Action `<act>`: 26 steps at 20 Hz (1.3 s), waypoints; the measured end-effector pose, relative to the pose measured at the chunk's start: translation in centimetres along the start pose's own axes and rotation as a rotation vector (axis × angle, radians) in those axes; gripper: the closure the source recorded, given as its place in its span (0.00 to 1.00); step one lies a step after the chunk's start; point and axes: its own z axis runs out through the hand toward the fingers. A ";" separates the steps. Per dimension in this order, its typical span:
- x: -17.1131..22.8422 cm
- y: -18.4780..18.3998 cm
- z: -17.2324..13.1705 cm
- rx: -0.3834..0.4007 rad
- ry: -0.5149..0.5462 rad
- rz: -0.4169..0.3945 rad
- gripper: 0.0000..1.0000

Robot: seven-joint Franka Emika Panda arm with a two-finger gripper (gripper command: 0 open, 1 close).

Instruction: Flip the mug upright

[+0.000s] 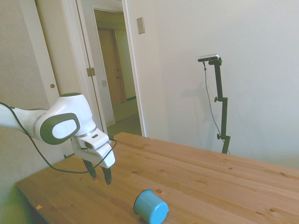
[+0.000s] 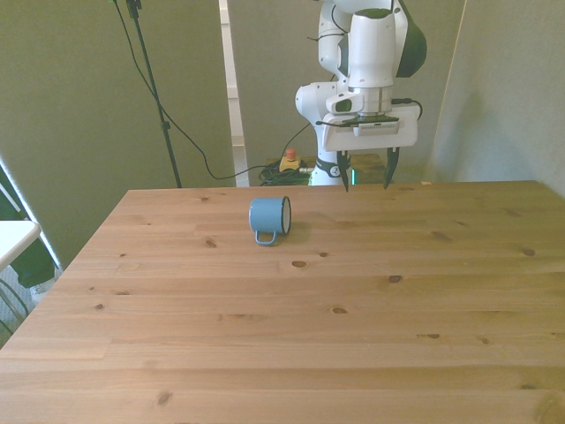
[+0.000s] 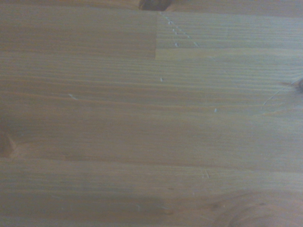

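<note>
The light-blue mug [image 2: 269, 219] lies on its side on the wooden table [image 2: 291, 336], its mouth toward the front view's right and its handle toward the camera. The side view shows the mug [image 1: 150, 206] near the table's near edge, bottom facing the camera. My gripper [image 2: 365, 177] hangs open above the table's far edge, to the front view's right of the mug and apart from it, with nothing between its fingers. From the side, the gripper [image 1: 100, 173] sits left of the mug and higher. The wrist view holds only bare wood grain [image 3: 151, 113].
Behind the table in the side view there is a white wall and an open doorway [image 1: 117, 70]. Black cables [image 2: 190, 141] hang behind the far edge at the front view's left. A white surface [image 2: 13, 237] sticks in at the front view's left edge.
</note>
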 end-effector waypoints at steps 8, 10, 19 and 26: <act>2.9 1.8 -1.5 -0.143 0.066 0.040 0.00; 4.1 2.2 -1.4 -0.190 0.098 0.071 0.00; 6.9 0.0 -0.9 -0.398 0.292 0.258 0.00; 7.2 -1.3 1.6 -0.513 0.340 0.230 0.00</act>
